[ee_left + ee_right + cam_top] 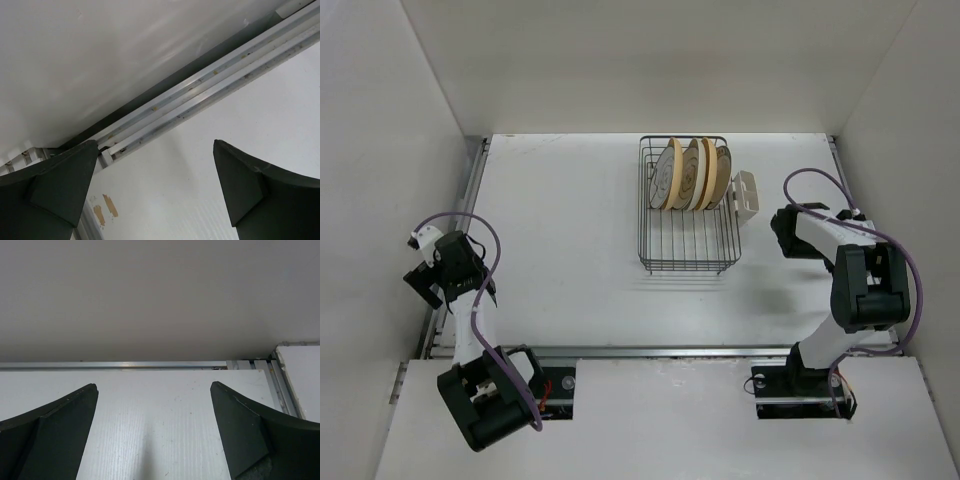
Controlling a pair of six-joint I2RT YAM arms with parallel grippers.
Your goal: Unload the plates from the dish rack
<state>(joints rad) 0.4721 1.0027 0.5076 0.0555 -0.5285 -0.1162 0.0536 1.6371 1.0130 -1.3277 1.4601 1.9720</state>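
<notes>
The dark wire dish rack stands at the table's back centre. Several plates stand upright in its far half: a white one with dark rings at the left, pale yellow-tan ones to its right. A small beige holder is clipped to the rack's right side. My left gripper is open and empty at the table's far left edge, well away from the rack. My right gripper is open and empty, at the table's far right edge. Neither wrist view shows the rack or plates.
White walls enclose the table on three sides. Metal rails run along the left edge and the front edge. The left wrist view shows tan tape marks on the table near the rail.
</notes>
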